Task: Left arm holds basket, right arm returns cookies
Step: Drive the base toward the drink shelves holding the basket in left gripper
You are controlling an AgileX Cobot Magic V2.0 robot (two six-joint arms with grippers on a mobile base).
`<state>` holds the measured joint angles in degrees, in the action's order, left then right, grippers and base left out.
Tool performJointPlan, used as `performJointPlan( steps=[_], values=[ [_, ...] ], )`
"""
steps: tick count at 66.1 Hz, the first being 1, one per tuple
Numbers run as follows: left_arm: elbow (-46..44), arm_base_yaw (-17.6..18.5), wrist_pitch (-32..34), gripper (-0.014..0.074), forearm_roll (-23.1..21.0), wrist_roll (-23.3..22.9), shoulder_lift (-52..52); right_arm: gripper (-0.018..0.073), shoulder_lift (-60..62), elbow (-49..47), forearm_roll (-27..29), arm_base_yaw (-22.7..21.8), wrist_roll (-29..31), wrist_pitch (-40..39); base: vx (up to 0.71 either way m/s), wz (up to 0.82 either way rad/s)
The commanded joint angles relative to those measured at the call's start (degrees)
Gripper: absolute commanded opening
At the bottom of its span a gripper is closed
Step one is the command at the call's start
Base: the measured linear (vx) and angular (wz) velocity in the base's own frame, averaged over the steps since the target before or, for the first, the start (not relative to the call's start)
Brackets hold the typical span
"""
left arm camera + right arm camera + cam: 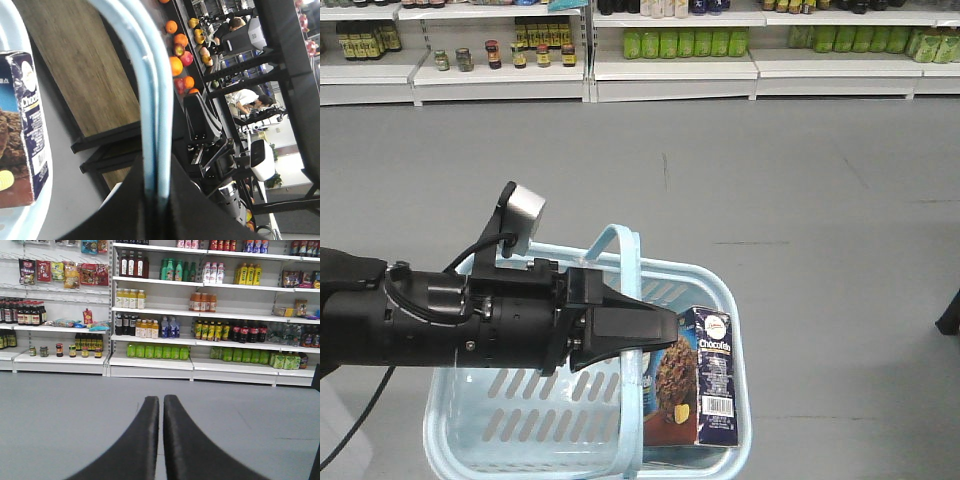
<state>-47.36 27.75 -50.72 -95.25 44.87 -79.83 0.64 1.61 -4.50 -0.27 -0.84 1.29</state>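
One pale-blue plastic basket (735, 300), smooth and slotted, is held from above by my left hand (655, 330). That hand is clamped on the basket's hoop handle (618, 245), I judge to keep it steady and open. Just past that hand's tip, the navy cardboard cookies box (708, 375) stands upright inside, against the wall. My right hand (161, 407), tapered fingers together, grips nothing.

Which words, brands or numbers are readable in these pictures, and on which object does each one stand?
"Chocofelo": white brand name on the navy cookies box, which stands in the basket. The left wrist view shows only "Choco".
Small print, barcode digits and round logo on the box: too small to read.
Labels on the shelf bottles and hanging packets: too blurred to read.
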Motion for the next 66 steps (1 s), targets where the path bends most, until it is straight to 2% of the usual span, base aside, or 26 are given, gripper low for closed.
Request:
performJointPlan(
  steps=[1,66],
  values=[
    [-2.3,0.2,-2.7,-0.0003,-4.8,0.7,1.9,-0.0003,0.7,1.0,-0.3,-0.3,0.1,-4.2,0.51,-0.07],
    [-2.3,0.2,-2.7,-0.0003,-4.8,0.7,1.9,-0.0003,0.7,1.0,-0.3,-0.3,0.1,-4.2,0.51,0.01]
  ],
)
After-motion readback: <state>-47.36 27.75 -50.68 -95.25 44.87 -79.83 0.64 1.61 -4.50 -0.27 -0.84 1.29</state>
